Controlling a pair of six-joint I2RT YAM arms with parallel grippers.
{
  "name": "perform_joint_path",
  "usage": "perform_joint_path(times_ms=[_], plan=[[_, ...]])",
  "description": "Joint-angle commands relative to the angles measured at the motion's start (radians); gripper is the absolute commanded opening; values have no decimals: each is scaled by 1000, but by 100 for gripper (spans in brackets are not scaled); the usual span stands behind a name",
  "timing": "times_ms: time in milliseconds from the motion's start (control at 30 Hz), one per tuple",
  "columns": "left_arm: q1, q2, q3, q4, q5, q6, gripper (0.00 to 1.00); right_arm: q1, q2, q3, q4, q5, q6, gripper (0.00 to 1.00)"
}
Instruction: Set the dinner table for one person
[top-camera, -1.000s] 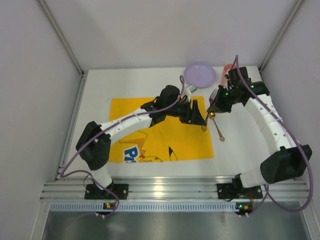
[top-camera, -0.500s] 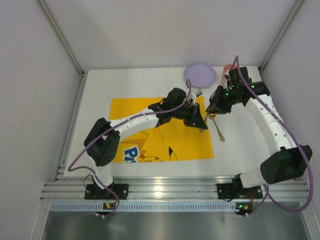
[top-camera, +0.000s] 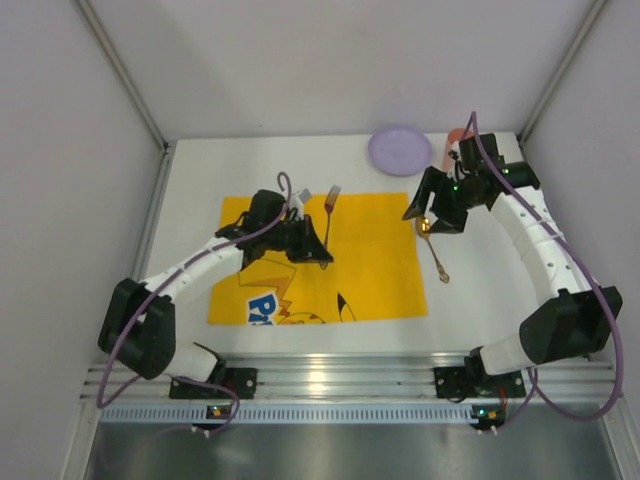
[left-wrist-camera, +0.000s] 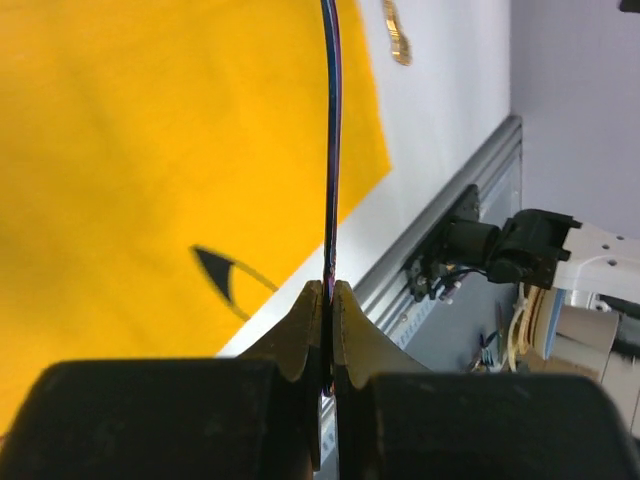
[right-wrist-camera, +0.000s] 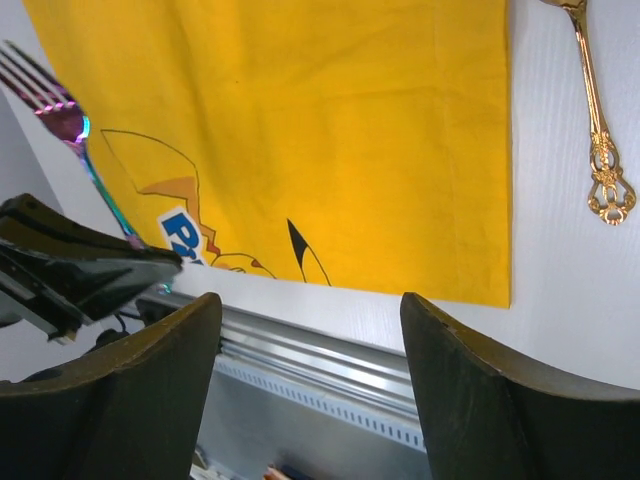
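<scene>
Surface: dinner table (top-camera: 190, 190), a broad matte white rectangle between plain grey-white walls, with a ribbed aluminium rail (top-camera: 340, 380) along its near edge.
Placemat (top-camera: 370, 260): soft yellow cloth, rectangular, printed with a cartoon, lying flat mid-table.
Fork (top-camera: 328, 215): slim iridescent purple metal with a thin curved handle, over the placemat's middle, tines toward the far side.
Left gripper (left-wrist-camera: 329, 300): jaws pinched together on the fork's handle end.
Right gripper (right-wrist-camera: 308, 300): fingers spread wide and holding nothing, above the spoon.
Spoon (top-camera: 437, 255): gold with an ornate pierced handle, flat on the white top just beside the placemat's right edge.
Plate (top-camera: 400, 150): round, lilac, smooth, at the far edge.
</scene>
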Motion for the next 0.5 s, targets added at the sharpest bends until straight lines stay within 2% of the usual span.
perform_joint_path(times_ms=[0,167,333,467], plan=[[143,-128,-87,-148,23,108,0,-13,17,39,6,-31,-23,72],[359,-191,-220,-214,98,217,0,-13,26,38,12,-46,-27,72],[431,-150,-200,-239,60,242,0,-11,39,32,18,-68,-26,71],[505,-58,-176,-283,107,272,0,-11,34,26,19,-71,-27,70]])
